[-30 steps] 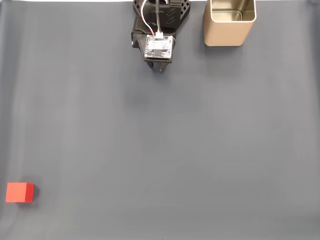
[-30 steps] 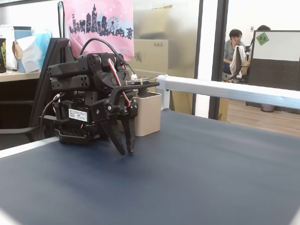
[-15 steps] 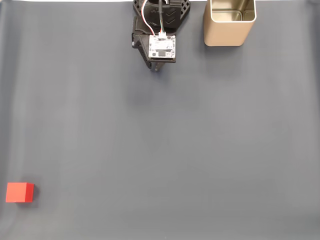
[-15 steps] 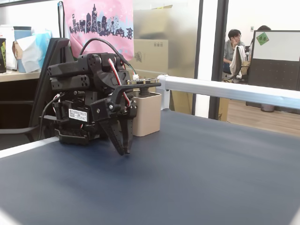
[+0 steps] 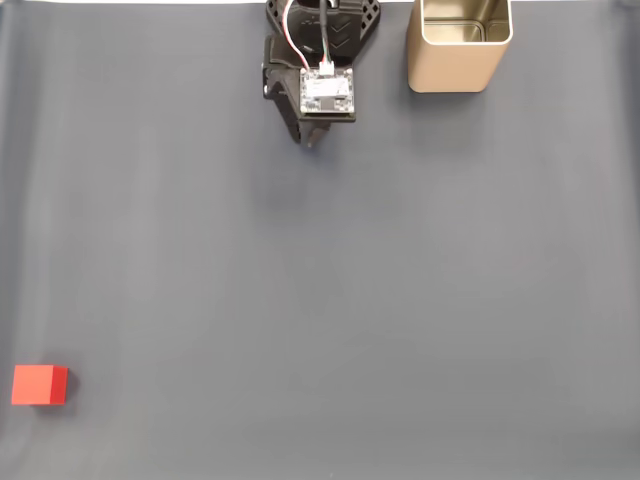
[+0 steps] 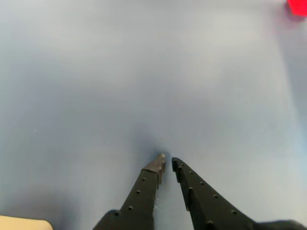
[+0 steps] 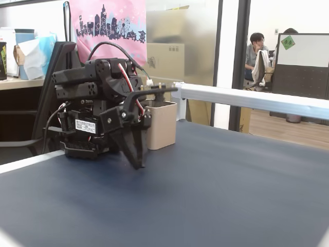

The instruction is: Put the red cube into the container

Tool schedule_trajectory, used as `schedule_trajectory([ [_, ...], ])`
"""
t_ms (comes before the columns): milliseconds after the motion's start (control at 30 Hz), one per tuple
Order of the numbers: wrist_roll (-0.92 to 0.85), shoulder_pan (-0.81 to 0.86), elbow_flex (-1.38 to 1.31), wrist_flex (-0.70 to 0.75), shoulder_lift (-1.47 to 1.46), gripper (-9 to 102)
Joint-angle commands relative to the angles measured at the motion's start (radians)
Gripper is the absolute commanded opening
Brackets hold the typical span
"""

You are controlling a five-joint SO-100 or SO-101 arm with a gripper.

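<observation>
One cube (image 5: 40,385) at the near-left mat corner, well apart from the tin (image 5: 459,46). Gripper (image 6: 166,163) nearly closed, empty. Swing across, open wide first, then descend squarely over it.

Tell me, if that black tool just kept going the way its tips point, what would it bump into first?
Most likely the dark mat. The tool points downward, tips nearly together, with bare mat ahead in the wrist view. The red cube lies far off to the upper right, out of that line.

Dark mat-covered table (image 7: 231,190), pink skyline poster (image 7: 107,25), cardboard boxes (image 7: 165,59), glass partition, seated person (image 7: 255,49) beyond.
</observation>
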Motion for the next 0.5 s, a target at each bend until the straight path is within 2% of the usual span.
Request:
schedule_trajectory([
  [0, -0.021, 0.026, -0.061, -0.094, -0.060, 0],
  [233, -0.034, 0.078, -0.295, -0.256, -0.324, 0],
  [467, -0.031, 0.150, -0.560, -0.325, -0.624, 0],
])
